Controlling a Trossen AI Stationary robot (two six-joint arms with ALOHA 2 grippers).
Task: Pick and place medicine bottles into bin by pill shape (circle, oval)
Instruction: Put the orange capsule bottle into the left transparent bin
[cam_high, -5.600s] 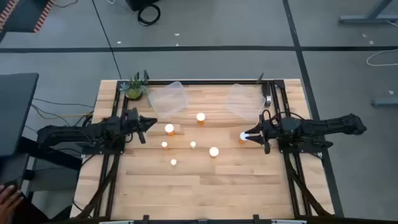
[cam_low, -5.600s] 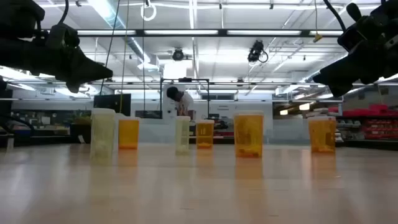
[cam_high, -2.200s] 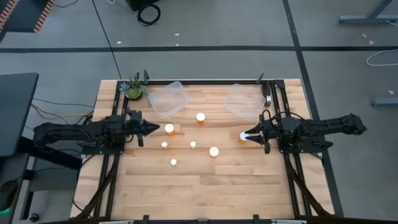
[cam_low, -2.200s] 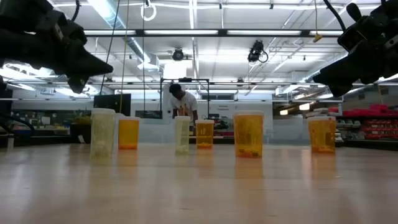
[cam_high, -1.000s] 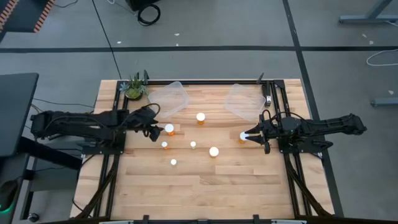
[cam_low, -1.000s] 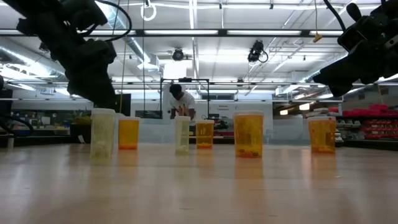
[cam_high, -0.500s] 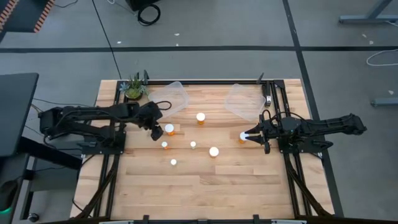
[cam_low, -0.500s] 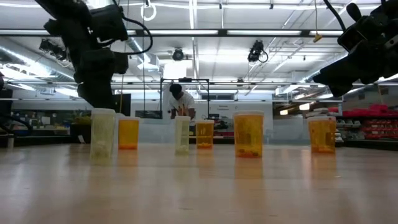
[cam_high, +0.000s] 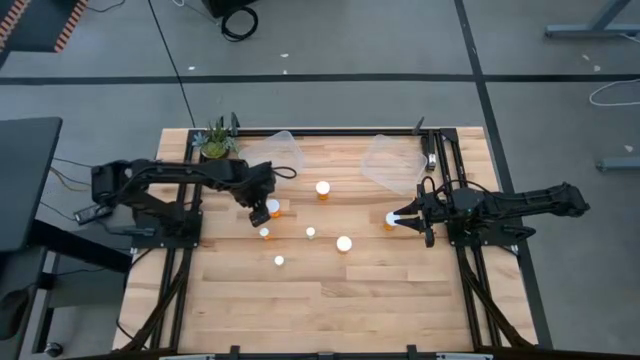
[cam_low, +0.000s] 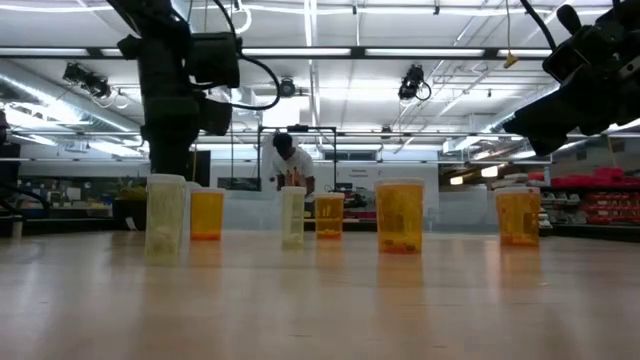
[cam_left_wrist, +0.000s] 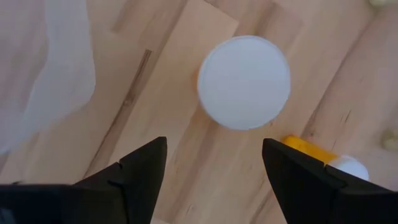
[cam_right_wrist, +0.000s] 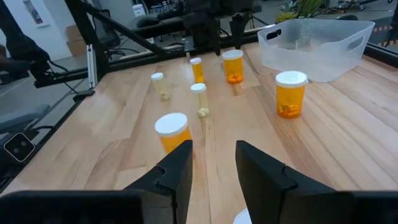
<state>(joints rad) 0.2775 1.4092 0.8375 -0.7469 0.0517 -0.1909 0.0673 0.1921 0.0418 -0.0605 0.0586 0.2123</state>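
Note:
Several orange medicine bottles with white caps stand upright on the wooden table (cam_high: 330, 290). My left gripper (cam_high: 262, 210) hangs open, pointing down, over the wide bottle (cam_high: 272, 207). In the left wrist view that bottle's white cap (cam_left_wrist: 244, 81) shows just ahead of the two fingers, and a smaller bottle (cam_left_wrist: 329, 158) stands beside it. My right gripper (cam_high: 400, 217) waits part open at the table's right. It is raised above another bottle (cam_high: 390, 219) (cam_low: 518, 215), whose place in the low view is under the arm.
Two clear plastic bins stand at the far edge, one at the left (cam_high: 270, 155) and one at the right (cam_high: 390, 160). A small plant (cam_high: 215, 140) sits at the far left corner. Other bottles (cam_high: 322, 187) (cam_high: 343, 243) (cam_high: 278, 261) are spread over the middle. A person (cam_low: 290, 160) stands in the room behind.
My left gripper has moved a little toward the table's right. It has tipped from a slant to pointing straight down over the wide bottle. The arm behind it has swung in over the table. The bottles have stayed where they were.

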